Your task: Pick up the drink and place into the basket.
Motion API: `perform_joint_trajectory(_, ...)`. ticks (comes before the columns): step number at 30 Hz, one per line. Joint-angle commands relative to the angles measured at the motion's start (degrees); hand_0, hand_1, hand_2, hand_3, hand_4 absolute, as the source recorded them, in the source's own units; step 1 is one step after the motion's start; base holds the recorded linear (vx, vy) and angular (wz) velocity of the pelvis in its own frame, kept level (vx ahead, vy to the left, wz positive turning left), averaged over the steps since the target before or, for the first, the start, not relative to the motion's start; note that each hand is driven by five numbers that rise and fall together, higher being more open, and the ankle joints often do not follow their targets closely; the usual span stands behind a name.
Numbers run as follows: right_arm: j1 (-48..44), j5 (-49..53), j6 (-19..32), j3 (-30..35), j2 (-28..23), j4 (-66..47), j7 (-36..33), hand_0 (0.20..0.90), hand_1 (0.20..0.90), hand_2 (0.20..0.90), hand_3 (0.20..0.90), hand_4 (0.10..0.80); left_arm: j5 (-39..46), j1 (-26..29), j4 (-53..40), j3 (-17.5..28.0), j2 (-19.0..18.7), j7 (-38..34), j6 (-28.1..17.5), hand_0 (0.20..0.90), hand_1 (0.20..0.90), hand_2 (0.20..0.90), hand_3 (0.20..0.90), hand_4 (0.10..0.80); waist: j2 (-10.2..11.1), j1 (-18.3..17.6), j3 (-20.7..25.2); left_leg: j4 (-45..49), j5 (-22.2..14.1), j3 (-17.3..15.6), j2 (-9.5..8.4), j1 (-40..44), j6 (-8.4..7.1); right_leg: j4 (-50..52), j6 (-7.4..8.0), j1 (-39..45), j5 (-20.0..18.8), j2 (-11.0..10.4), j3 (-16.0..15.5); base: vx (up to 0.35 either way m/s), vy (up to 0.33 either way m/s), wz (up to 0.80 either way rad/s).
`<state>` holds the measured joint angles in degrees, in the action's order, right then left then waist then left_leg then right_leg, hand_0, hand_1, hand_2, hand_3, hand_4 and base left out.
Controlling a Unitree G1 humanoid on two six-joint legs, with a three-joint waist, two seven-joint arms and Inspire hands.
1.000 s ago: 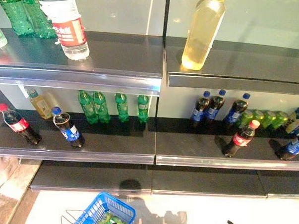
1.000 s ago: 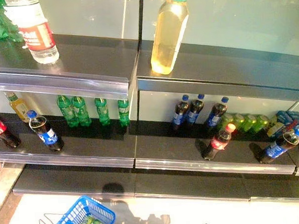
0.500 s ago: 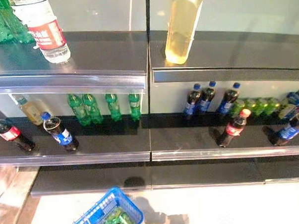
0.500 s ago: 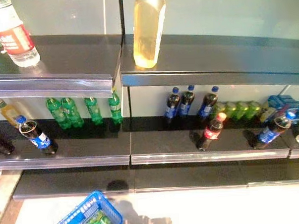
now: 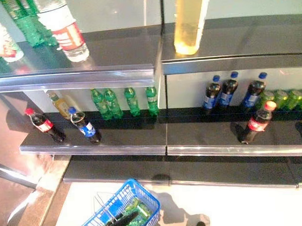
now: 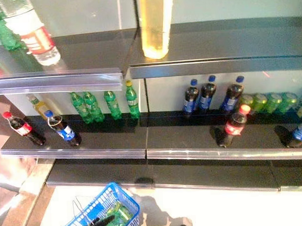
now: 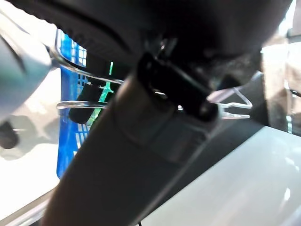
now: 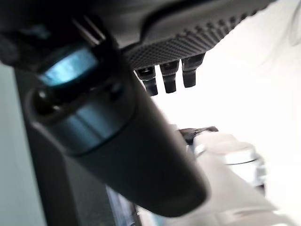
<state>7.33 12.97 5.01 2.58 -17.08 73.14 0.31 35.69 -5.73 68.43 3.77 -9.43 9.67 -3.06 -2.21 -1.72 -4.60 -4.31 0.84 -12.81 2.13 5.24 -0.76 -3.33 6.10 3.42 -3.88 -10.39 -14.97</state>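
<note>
Camera view has shifted toward the shelf's left end; the bottles on the shelf [image 5: 122,139] stand as before.
Blue basket [image 5: 148,197] sits at lower centre with green drink bottles [image 5: 138,210] lying inside. Left robot hand [image 5: 116,225] is curled round its wire handle. Right robot hand [image 8: 197,42] is empty, fingers [image 8: 169,77] relaxed and apart. Red-capped cola bottle [image 5: 256,123] stands on the shelf, centre right.
</note>
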Motion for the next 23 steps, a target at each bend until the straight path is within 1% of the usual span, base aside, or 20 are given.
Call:
perform_joint_trajectory(1, -4.3, 0.5, 1.9, 0.9, -0.8, 0.5, 0.7, 0.900, 0.900, 0.900, 0.900, 0.800, -0.2, 3.9, -4.0, 3.5, -6.7, 5.2, -7.2, 0.300, 0.300, 0.300, 0.200, 0.100, 0.2, 2.6, 1.6, 0.2, -1.1, 0.1, 0.45, 2.6, -1.58, 4.5, -0.09, 1.7, 2.7, 2.2, -0.2, 0.029, 0.060, 0.01)
perform_joint_trajectory(5, -4.7, 0.0, 1.2, 0.3, -0.1, 0.0, 0.7, 0.900, 0.900, 0.900, 0.900, 0.800, 0.8, 4.2, -4.0, 3.2, -7.3, 6.3, -6.7, 0.300, 0.300, 0.300, 0.200, 0.100, 0.8, 2.6, 2.1, -0.3, -1.6, -0.7, 0.25, 3.1, -0.79, 4.5, 0.35, 1.7, 2.3, 2.1, -0.1, 0.016, 0.028, 0.00)
perform_joint_trajectory(12, -4.8, -0.1, 0.9, -0.5, 0.6, 0.0, 1.0, 0.900, 0.900, 0.900, 0.900, 0.800, 0.1, 4.8, -3.3, 2.8, -7.5, 6.8, -6.1, 0.300, 0.300, 0.300, 0.200, 0.100, 1.6, 2.7, 2.0, 0.0, -2.0, -1.6, 0.20, 3.4, -0.13, 5.2, 0.53, 1.6, 2.1, 1.9, 0.2, 0.012, -0.001, -0.01)
perform_joint_trajectory(19, -4.8, -0.4, 0.0, -0.7, 0.6, -0.5, 1.1, 0.900, 0.900, 0.900, 0.900, 0.800, -0.2, 4.9, -3.5, 2.6, -7.9, 6.8, -5.7, 0.300, 0.300, 0.300, 0.200, 0.100, 1.9, 2.6, 2.2, -0.1, -2.0, -2.0, 0.28, 3.6, -0.06, 4.5, 0.46, 2.0, 2.1, 2.1, 0.7, 0.000, 0.000, 0.00)
perform_joint_trajectory(23, -4.5, -0.6, 0.3, -0.6, 0.5, -0.4, 1.2, 0.900, 0.900, 0.900, 0.900, 0.800, -0.4, 4.8, -3.7, 2.5, -7.8, 6.9, -5.7, 0.300, 0.300, 0.300, 0.200, 0.100, 2.0, 2.7, 2.3, -0.2, -1.9, -2.3, 0.47, 3.7, -0.35, 3.4, 0.52, 2.5, 1.8, 2.1, 0.5, 0.000, 0.000, 0.00)
